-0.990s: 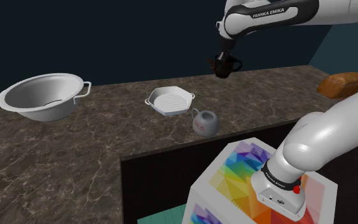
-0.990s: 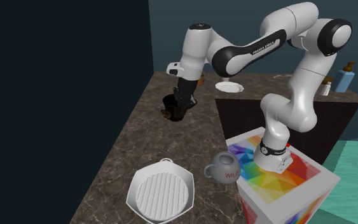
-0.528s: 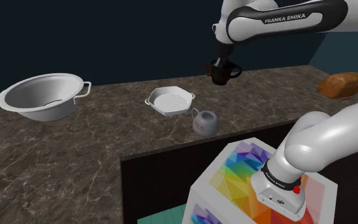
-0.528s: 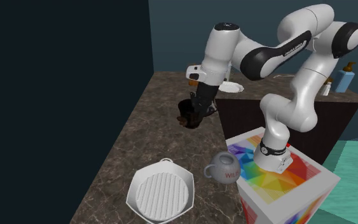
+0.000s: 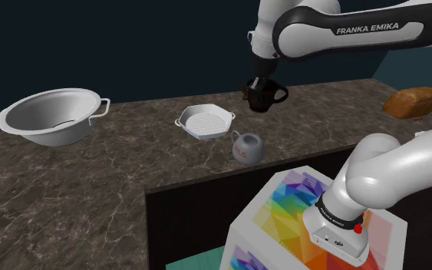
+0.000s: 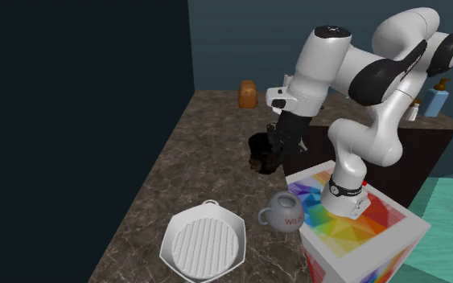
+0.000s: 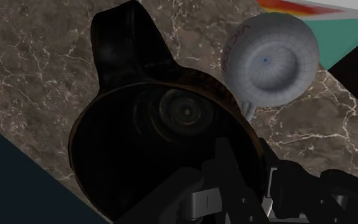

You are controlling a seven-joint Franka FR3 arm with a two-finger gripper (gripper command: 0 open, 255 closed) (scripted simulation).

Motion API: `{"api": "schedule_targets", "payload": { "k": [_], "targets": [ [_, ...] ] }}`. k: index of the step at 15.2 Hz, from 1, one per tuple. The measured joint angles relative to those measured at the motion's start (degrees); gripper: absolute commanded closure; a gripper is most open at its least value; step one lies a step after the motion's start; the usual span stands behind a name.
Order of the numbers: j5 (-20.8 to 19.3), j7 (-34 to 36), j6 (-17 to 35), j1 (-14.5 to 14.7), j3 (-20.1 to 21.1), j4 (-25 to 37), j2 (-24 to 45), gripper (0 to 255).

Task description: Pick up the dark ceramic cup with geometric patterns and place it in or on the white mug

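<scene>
Step in hand: judged as the carry. The cup is off the counter and not yet at the mug.
Gripper: the gripper (image 5: 261, 84) points down from the white arm, its black fingers closed on the cup's wall near the rim, as the wrist view shows it.
Dark cup: the dark cup (image 5: 265, 97) hangs in the air above the brown marbled counter (image 5: 91, 180), upright with its handle out to one side. It is over the counter's middle, inward of the edge that meets the stand (image 5: 279, 218).
White mug: the white mug (image 5: 246, 147) sits on the counter close to that same edge, just beside the stand's corner. In the wrist view it lies beside the cup, not under it, and well below. Whether its mouth faces up cannot be told.
Next move: probably a short shift toward the stand-side edge to centre the cup over the mug. A straight descent and release would follow once the cup rests on or in it.
Other things: a white grill pan (image 5: 205, 123) stands near the mug, and a large bowl (image 5: 49, 116) sits toward the counter's far end.
</scene>
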Motion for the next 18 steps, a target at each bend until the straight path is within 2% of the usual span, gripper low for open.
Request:
{"api": "schedule_targets", "payload": {
  "k": [6, 18],
  "targets": [
    [3.6, 7.4, -2.9, 3.2, 6.6, 0.0, -1.7, 255],
    [3.9, 9.5, 5.6, 3.7, 7.6, -8.5, -1.5, 255]
  ]
}}
